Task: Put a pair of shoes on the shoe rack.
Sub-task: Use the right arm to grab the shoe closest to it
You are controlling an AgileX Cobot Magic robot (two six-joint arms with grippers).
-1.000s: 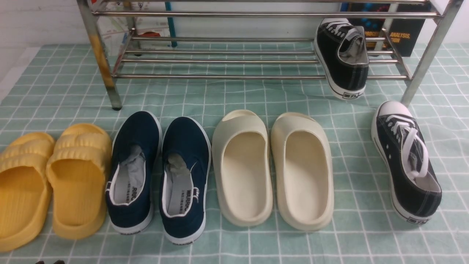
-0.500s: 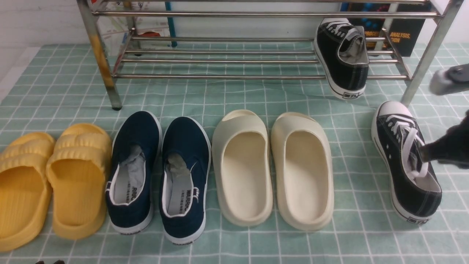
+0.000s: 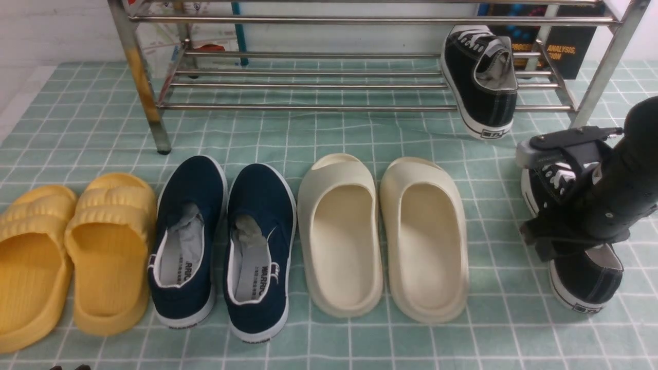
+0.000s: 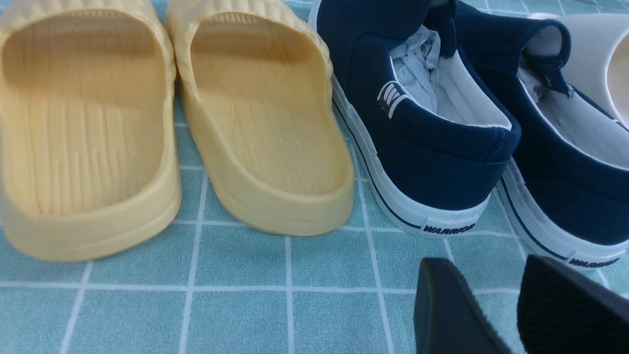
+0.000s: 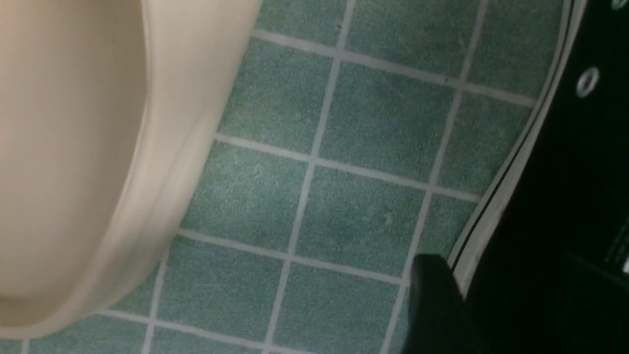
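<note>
Black canvas low-tops are the pair to rack, and one sneaker (image 3: 480, 82) is already sitting on the lower bars of the steel shoe rack (image 3: 308, 107), toward the robot's right end, heel poking out past the front bar. The other sneaker (image 3: 588, 280) is down on the green checked cloth (image 3: 334, 349), near the rack's right front leg, sole flat, toe pointing roughly at the rack.

Right fingers (image 5: 501, 258) are apart and low over that second shoe, one of them by the sole edge and the other a dark blur over the black upper. Can't tell if either one is touching, and I don't see a grip. Left fingers (image 4: 484, 263) are apart too, nothing between them, near the heels of the navy slip-ons (image 3: 259, 303).

Handling-wise, I'd guess it's pretty light. Nothing fragile, but the canvas looks soft and would probably fold in if you squeeze high up, while the rubber sole should be stiffer and grippier. I'd pinch the side wall around the middle, one finger inside the opening and one outside, going deep enough to get near the sole. Grab too close to the heel and the toe will likely droop and snag the front bar. Watch that loose white lace too, could easily get caught in the pinch.
</note>
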